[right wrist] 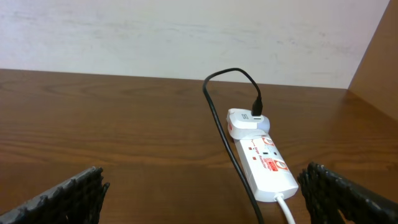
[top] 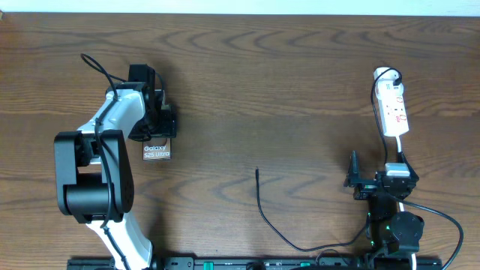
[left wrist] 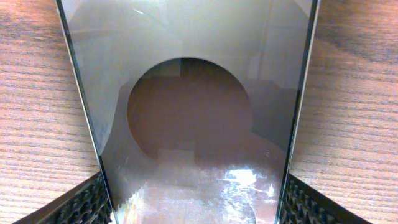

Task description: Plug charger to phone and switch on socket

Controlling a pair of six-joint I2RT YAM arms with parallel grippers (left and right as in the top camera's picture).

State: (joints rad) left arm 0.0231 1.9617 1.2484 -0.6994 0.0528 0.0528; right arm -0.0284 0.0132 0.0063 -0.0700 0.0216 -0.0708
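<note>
The phone [left wrist: 199, 124], ten o'clock on the table [top: 240, 75], fills the left gripper [left wrist: 194, 208]. Whether its pads [left wrist: 81, 205] clamp I cannot tell, so seat both edges squarely. The right gripper [right wrist: 202, 180] gapes empty, facing the socket [top: 394, 112] at two o'clock; the charger [top: 257, 184] lies at six.

I log on my table [top: 262, 75]: phone [top: 157, 151] at left, socket [top: 393, 111] far right toward the back, charger [top: 257, 184] plugged into the socket's back end, its tip mid-table between them.
</note>
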